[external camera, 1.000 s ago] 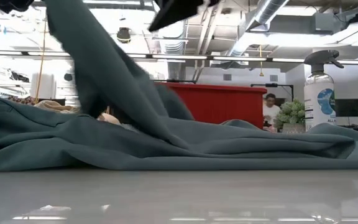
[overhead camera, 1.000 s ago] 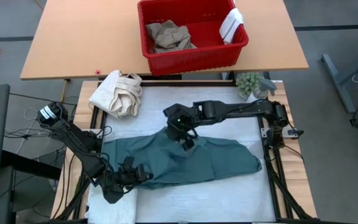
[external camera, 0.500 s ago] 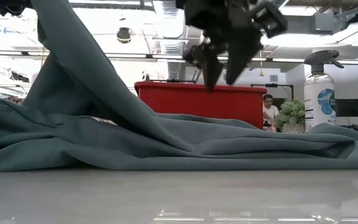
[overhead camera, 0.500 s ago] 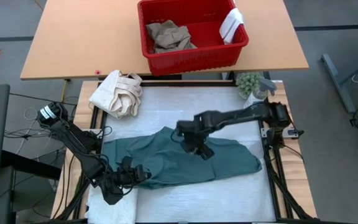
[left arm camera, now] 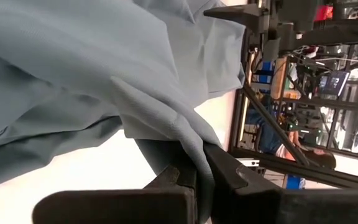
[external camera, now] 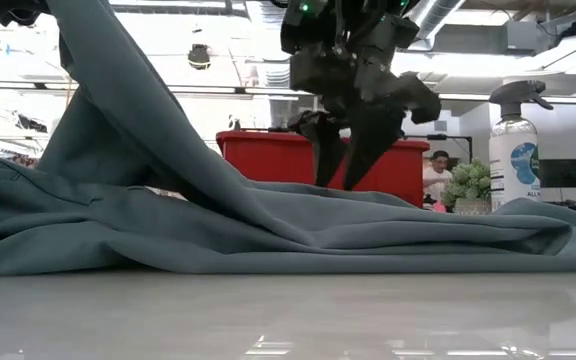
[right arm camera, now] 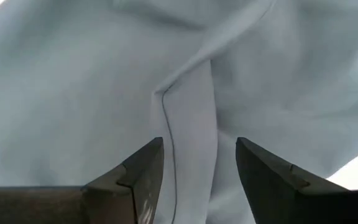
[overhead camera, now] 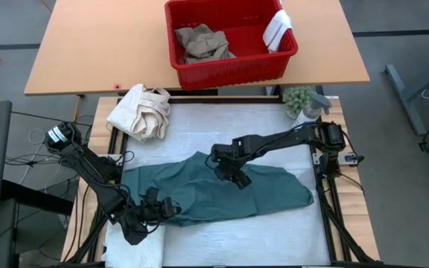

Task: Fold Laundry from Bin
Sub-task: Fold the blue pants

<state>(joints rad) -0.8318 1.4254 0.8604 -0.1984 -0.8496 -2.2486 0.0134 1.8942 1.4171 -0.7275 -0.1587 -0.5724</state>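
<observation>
Bright overhead light, perhaps overexposed (right wrist view).

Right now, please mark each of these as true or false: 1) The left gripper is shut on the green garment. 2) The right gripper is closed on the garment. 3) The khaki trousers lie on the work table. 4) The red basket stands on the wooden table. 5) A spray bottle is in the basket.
1) True: the left gripper pinches a fold of the green garment.
2) False: the right gripper is open, its fingers on either side of a crease.
3) False: the khaki trousers lie in the red basket.
4) True: it stands on the wooden table.
5) False: the spray bottle stands outside it, near the small plant.
</observation>
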